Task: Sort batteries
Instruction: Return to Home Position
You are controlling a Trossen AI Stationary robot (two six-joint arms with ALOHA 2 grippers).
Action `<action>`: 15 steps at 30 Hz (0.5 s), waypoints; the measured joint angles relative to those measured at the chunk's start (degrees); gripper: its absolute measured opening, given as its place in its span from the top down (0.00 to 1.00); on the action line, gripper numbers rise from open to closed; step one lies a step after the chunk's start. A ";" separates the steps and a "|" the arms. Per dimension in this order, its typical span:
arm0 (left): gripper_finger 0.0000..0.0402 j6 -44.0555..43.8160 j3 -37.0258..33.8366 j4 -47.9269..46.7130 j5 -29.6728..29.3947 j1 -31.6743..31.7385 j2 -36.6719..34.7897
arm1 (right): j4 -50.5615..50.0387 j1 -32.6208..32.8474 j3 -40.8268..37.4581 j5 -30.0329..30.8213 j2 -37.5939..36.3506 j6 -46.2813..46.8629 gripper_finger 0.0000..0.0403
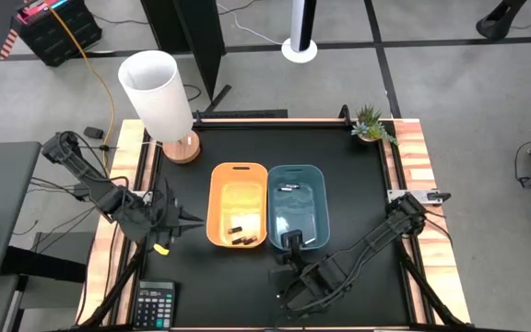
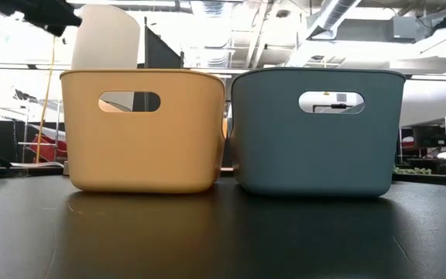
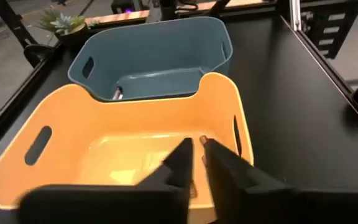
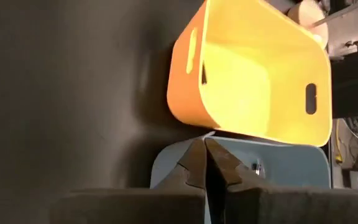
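An orange bin and a blue bin stand side by side in the middle of the table. Dark reddish-brown batteries lie on the orange bin's floor near its near end. Silvery batteries lie in the blue bin. My left gripper is partly open and hangs just left of the orange bin, pointing at it. A reddish-brown battery end shows on the bin floor past its tips. My right gripper is shut and sits at the blue bin's near rim.
A white cylinder lamp on a wooden base stands at the far left corner. A small plant is at the far right corner, and a grey calculator lies at the near left. Bare black table lies on both sides of the bins.
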 joint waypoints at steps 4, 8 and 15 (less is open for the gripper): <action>0.99 0.31 -6.02 4.60 -0.04 0.02 -4.83 | 3.94 0.21 -0.01 0.00 -2.55 -2.42 0.97; 1.00 3.51 -10.78 11.22 1.56 0.02 -8.55 | 11.10 0.69 0.01 -1.53 -4.02 -8.37 0.99; 1.00 9.72 -16.36 20.06 3.50 0.02 -12.65 | 19.67 -0.43 -1.47 -4.63 -4.41 -12.15 1.00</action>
